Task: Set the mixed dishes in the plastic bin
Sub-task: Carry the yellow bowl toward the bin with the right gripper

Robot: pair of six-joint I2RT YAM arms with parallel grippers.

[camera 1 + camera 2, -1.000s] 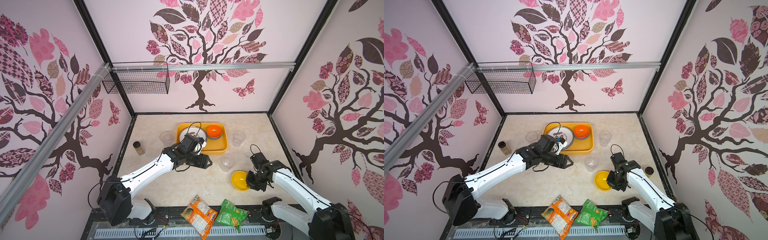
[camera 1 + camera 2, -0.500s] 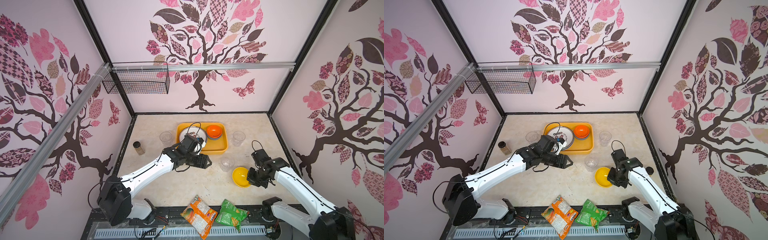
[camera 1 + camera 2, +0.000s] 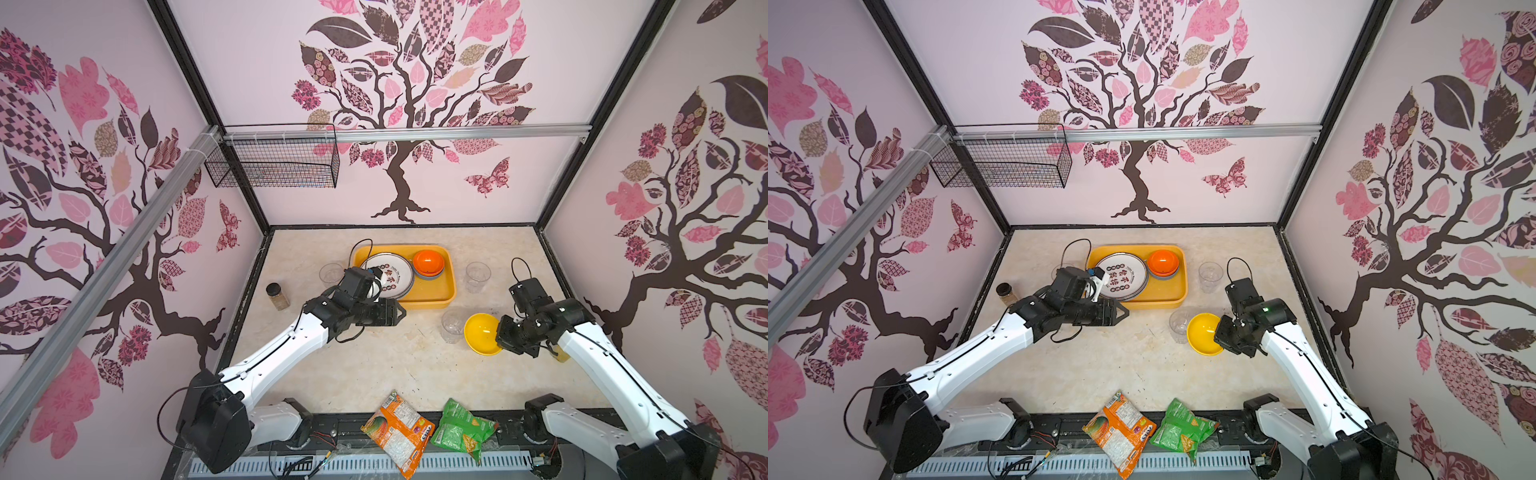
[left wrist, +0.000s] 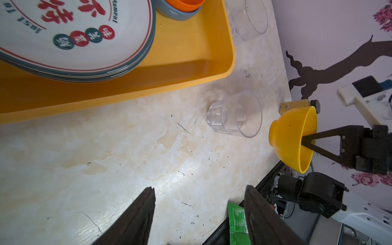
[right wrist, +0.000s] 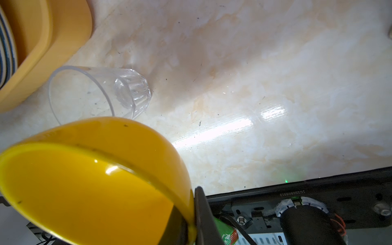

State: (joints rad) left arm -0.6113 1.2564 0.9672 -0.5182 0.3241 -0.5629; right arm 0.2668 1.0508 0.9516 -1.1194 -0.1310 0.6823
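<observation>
**Right gripper (image 4: 306, 141) pinching the yellow bowl (image 3: 482, 334) by its rim; left gripper (image 4: 200, 191) spread and empty.**

The right jaws press on the bowl's wall, one finger inside and one outside, so the bowl hangs tilted and appears clear of the table (image 3: 374, 365); a rim grip suits a bowl too wide to span. A cup (image 3: 452, 326) stands just beside it, near enough to be knocked. The left gripper hovers by the front wall of the bin (image 3: 419, 304), probably keeping clear. The bin holds stacked plates (image 3: 388, 276) and an orange bowl (image 3: 428, 262) nested in a blue bowl (image 4: 178, 14). A second cup (image 3: 478, 276) and a third cup (image 3: 331, 273) stand outside it.
</observation>
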